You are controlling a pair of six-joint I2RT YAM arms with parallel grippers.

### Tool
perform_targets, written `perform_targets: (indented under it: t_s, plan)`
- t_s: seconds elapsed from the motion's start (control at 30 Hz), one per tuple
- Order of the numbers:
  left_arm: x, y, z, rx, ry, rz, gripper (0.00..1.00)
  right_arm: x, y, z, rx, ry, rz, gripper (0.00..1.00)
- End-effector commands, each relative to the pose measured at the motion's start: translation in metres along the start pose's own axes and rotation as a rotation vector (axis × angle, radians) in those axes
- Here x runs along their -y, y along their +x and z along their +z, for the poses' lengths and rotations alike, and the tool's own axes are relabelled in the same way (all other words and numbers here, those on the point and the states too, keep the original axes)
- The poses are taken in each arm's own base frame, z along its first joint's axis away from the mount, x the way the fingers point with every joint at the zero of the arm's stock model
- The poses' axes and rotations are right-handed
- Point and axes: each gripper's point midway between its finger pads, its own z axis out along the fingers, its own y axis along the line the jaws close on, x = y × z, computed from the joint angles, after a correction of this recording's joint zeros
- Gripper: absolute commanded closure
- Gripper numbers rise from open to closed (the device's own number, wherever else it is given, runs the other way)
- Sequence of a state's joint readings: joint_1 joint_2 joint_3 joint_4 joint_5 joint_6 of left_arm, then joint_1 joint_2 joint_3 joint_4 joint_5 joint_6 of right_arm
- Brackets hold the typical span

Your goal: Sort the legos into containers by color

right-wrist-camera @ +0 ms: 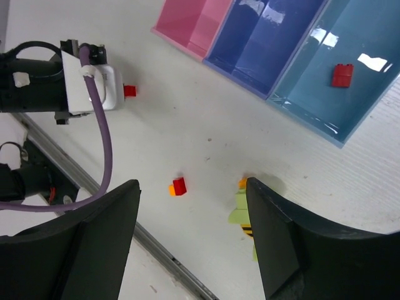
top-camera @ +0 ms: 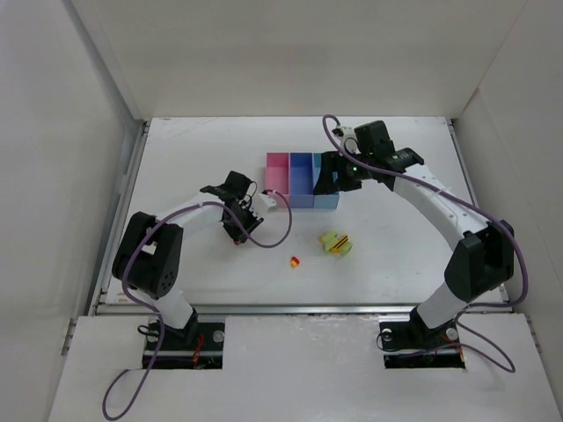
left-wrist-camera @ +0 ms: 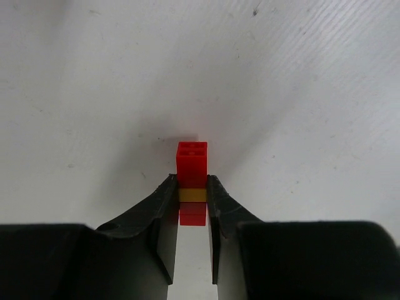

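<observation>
My left gripper (top-camera: 280,202) (left-wrist-camera: 192,187) is shut on a small clump of legos (left-wrist-camera: 192,159), red with a yellow band, held in front and to the left of the pink bin (top-camera: 278,171). It also shows in the right wrist view (right-wrist-camera: 129,91). The pink bin (right-wrist-camera: 194,19), the medium blue bin (top-camera: 302,176) (right-wrist-camera: 269,37) and the light blue bin (top-camera: 327,202) (right-wrist-camera: 309,87) stand in a row. One red lego (right-wrist-camera: 341,75) lies in the light blue bin. My right gripper (top-camera: 332,178) (right-wrist-camera: 192,187) is open and empty above the light blue bin. A red-and-orange lego (top-camera: 295,261) (right-wrist-camera: 178,186) and a lime clump (top-camera: 335,243) (right-wrist-camera: 240,209) lie on the table.
A metal rail (top-camera: 299,308) (right-wrist-camera: 169,256) runs along the table's near edge. White walls enclose the left, right and back. The left arm's purple cable (top-camera: 283,230) (right-wrist-camera: 103,131) loops over the table near the loose legos.
</observation>
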State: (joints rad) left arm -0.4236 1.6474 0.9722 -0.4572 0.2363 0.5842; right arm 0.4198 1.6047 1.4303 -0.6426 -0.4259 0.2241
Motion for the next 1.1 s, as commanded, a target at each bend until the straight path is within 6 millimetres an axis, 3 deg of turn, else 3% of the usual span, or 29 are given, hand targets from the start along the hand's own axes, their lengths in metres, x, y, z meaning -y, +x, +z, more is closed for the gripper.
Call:
perform_targets:
  t_s: [0.0,0.07,0.1,0.23,0.33,0.4,0.43,0.53,0.57,0.6,0.67,0.9,1.07]
  plan:
    - [-0.006,-0.057,-0.057,0.188,-0.03,0.018,1.0,-0.028,-0.022,-0.013,0.078,-0.106,-0.049,0.26]
    - [-0.005,-0.085,-0.086,0.291,-0.023,0.046,1.0,-0.041,-0.029,-0.016,0.096,-0.169,-0.049,0.25]
    - [-0.008,-0.11,-0.114,0.375,-0.045,0.073,1.0,-0.047,-0.032,-0.017,0.103,-0.196,-0.048,0.25]
    - [0.003,-0.149,-0.166,0.512,-0.002,0.117,1.0,-0.074,-0.052,-0.022,0.144,-0.33,-0.02,0.25]
    - [0.018,-0.172,-0.19,0.584,0.032,0.148,1.0,-0.098,-0.071,-0.026,0.182,-0.383,-0.048,0.27]
    - [0.025,-0.178,-0.193,0.592,0.061,0.141,1.0,-0.119,-0.071,-0.017,0.162,-0.418,-0.069,0.28]
    - [0.031,-0.182,-0.196,0.604,0.075,0.157,1.0,-0.131,-0.082,-0.022,0.186,-0.438,-0.095,0.28]
    - [0.035,-0.185,-0.203,0.622,0.095,0.156,1.0,-0.135,-0.09,-0.026,0.215,-0.447,-0.051,0.29]
    - [0.036,-0.185,-0.208,0.632,0.089,0.16,1.0,-0.128,-0.087,-0.023,0.221,-0.445,-0.027,0.29]
    - [0.036,-0.185,-0.208,0.632,0.089,0.161,1.0,-0.136,-0.089,-0.032,0.242,-0.477,-0.007,0.29]
    - [0.038,-0.183,-0.211,0.632,0.089,0.16,1.0,-0.133,-0.094,-0.033,0.266,-0.492,-0.007,0.34]
    - [0.048,-0.193,-0.219,0.651,0.082,0.196,1.0,-0.134,-0.083,-0.023,0.206,-0.51,0.015,0.34]
    - [0.044,-0.191,-0.212,0.628,0.072,0.184,1.0,-0.138,-0.074,-0.017,0.172,-0.529,0.016,0.38]
